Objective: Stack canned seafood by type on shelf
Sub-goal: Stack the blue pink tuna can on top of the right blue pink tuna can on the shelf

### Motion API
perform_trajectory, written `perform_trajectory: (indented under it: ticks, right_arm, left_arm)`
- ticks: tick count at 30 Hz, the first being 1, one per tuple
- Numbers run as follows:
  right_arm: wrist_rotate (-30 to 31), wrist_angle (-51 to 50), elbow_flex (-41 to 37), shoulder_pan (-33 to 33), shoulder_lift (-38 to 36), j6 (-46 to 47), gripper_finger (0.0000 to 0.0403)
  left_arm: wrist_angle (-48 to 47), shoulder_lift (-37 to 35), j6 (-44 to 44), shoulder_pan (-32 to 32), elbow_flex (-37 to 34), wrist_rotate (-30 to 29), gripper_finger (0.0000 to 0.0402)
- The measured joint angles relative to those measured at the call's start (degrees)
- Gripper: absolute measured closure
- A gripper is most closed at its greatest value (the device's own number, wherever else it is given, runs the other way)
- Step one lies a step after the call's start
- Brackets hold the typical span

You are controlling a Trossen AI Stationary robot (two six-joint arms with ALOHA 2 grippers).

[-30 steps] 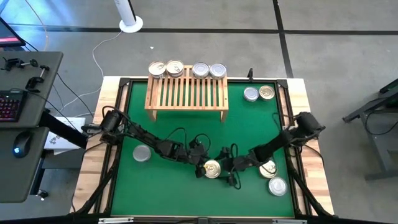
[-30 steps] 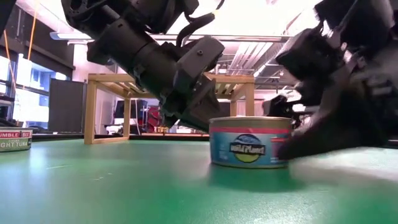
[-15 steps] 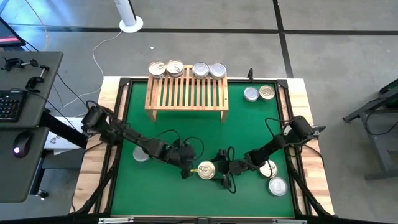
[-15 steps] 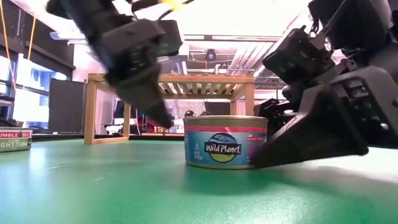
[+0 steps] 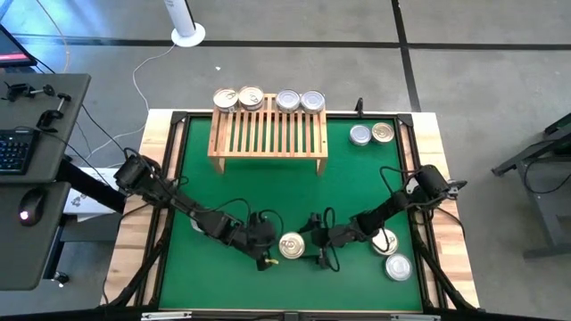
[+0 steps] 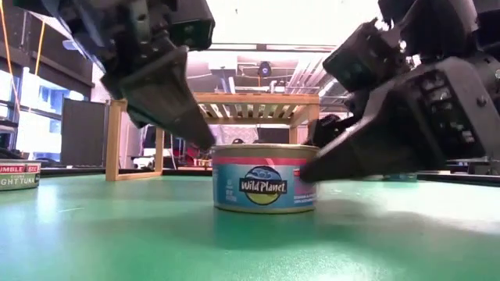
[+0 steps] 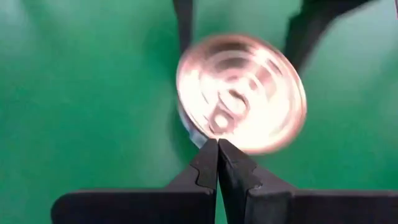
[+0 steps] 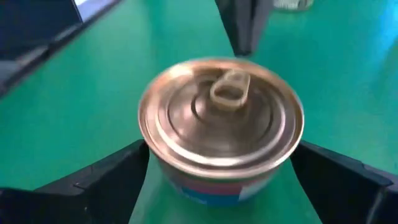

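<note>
Two pincers flanking mid-mat tin [image 5: 292, 246]

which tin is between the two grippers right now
The gold-lidded Wild Planet tin at the mat's near middle: the open right gripper straddles it, the shut left gripper touches its other side.

Bright overhead light blows out the low view's ceiling; the tin [image 7: 241, 93] is motion-blurred in both wrist views
</note>
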Motion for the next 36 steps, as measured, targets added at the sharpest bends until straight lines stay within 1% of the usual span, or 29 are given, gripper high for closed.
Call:
perform_trajectory:
  ticks: [3, 8, 13, 16, 19, 22, 24, 26, 29, 31, 33, 36]
  right_arm:
    - [0.0, 1.9, 0.4, -0.3, 0.0, 0.0, 0.0020]
    - [0.0, -0.2, 3.4, -0.7, 0.5, -1.3, 0.0020]
    - [-0.8, -7.1, 7.5, -1.1, 1.2, -2.4, 0.0020]
    - [-0.8, -11.1, 9.4, -1.4, 1.1, -2.5, 0.0019]
    - [-0.8, -11.8, 10.4, -1.5, 1.2, -2.6, 0.0020]
    - [-0.5, -12.3, 10.5, -1.6, 1.2, -2.5, 0.0020]
    - [-0.7, -12.4, 10.4, -1.5, 1.2, -2.2, 0.0020]
    - [-0.5, -12.6, 10.4, -1.5, 1.2, -1.7, 0.0020]
    - [-0.5, -12.8, 10.3, -1.5, 1.2, -1.7, 0.0020]
    - [-0.4, -12.9, 10.3, -1.5, 1.2, -1.7, 0.0020]
    - [-0.3, -12.9, 10.3, -1.7, 1.2, -1.7, 0.0020]
    - [-0.3, -12.7, 10.3, -1.9, 1.2, -1.5, 0.0020]
  left_arm:
    - [0.4, 0.0, 0.0, 0.6, 0.0, -1.3, 0.0402]
    - [1.5, 0.8, 0.4, 1.7, 0.0, -1.6, 0.0401]
    - [8.4, 4.5, 4.1, 1.9, 0.0, -2.2, 0.0402]
    - [10.4, 5.3, 6.0, 2.0, 0.0, -4.2, 0.0401]
    - [10.0, 4.2, 8.9, 2.4, 0.1, -5.6, 0.0402]
    - [6.8, 1.0, 10.5, 2.5, 1.2, -6.1, 0.0401]
    - [3.0, -1.7, 10.3, 1.6, 2.2, -5.9, 0.0402]
    - [-2.5, -4.3, 8.3, 0.6, 2.6, -4.1, 0.0401]
    - [-11.6, -7.2, 1.5, -1.1, 1.9, 1.2, 0.0402]
    - [-14.6, -7.3, -3.3, -2.6, 0.9, 3.0, 0.0401]
    - [-14.6, -6.1, -6.8, -4.2, -0.9, 3.3, 0.0402]
    - [-5.4, -3.5, -10.0, -5.8, -3.9, 3.2, 0.0402]
